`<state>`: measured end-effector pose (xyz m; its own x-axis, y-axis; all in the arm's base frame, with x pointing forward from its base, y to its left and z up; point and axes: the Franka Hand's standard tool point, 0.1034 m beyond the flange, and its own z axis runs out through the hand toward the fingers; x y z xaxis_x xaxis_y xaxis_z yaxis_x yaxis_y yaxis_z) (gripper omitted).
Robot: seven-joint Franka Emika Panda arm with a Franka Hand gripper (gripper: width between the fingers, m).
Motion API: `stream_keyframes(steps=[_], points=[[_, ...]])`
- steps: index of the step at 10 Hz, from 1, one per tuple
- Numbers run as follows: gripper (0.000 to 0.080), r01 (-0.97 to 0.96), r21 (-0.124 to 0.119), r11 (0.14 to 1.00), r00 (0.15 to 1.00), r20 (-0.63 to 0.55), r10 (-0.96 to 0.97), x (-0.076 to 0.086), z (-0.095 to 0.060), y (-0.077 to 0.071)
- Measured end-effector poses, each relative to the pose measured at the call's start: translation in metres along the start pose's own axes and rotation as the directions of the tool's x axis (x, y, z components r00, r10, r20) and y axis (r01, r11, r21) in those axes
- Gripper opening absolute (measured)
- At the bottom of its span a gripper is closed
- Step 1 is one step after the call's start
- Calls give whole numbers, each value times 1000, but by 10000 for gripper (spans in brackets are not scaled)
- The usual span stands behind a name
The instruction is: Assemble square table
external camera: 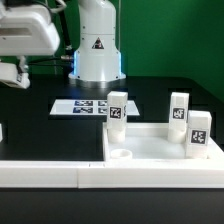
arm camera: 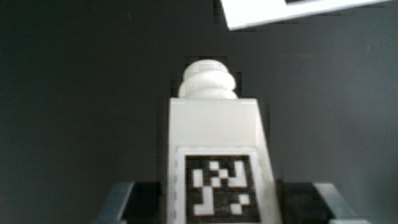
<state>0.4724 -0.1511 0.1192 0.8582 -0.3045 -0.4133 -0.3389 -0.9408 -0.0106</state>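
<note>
Claw [arm camera: 217,205] closed on one table leg [arm camera: 219,150], fingers dark at either flank of the block, tag face toward the wrist camera, rounded threaded-looking stud [arm camera: 210,80] pointing away over dark bench [arm camera: 89,100]. White corner of marker board [arm camera: 294,10] glimpsed at edge of wrist view. In exterior view: arm's hand high at the exterior view's left, mostly cut off by frame; held leg not made out there. Square tabletop [external camera: 150,145] flat on bench in foreground, raised rim, one round corner socket [external camera: 119,155] open near its front corner. Three more legs upright: one [external camera: 118,108] at tabletop's far corner near marker board [external camera: 85,105], one [external camera: 179,108] further to the exterior view's right, one [external camera: 199,135] nearest the exterior view's right edge, apparently standing on the slab. Long white rails [external camera: 50,170] across the front edge, not part of the furniture. Robot base [external camera: 97,45] behind. Handling judgement: leg likely light, rigid moulded plastic, smooth sides so some slip risk under twist; flat opposing faces best for grip, low on the block, stud left clear for the socket. Tabletop stiff, broad, probably too wide for the claw across its span; rim edge the only plausible hold, though likely to slide on bench when a leg is screwed in. Stud end probably the fragile part; best kept square to the socket to avoid cross-threading.
</note>
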Motion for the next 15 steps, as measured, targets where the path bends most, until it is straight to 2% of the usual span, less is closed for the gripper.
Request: stream_keyframes(steps=[1,2,4,6,8,9,10,11,13,14,15], points=[[291,-48,-12,999,998,-52,47,10,-7,-35],[291,-84,-21,996,990,-118,81,27,-16,-61],[291,-79,-25,997,977,-202,72,43,-46,-89],[291,-75,-7,997,944,-322,69,46,-37,-88],[291,-58,2,998,892,-449,53,54,-40,-94],[291,-57,10,998,850,-523,54,55,-37,-100],[291,-79,34,996,805,-588,84,52,-25,-113],[291,-114,86,990,741,-656,143,56,-20,-138],[291,-157,167,974,684,-692,228,64,-24,-193],[291,-120,169,978,623,-754,207,67,-26,-196],[291,-122,166,979,622,-755,206,64,-18,-196]])
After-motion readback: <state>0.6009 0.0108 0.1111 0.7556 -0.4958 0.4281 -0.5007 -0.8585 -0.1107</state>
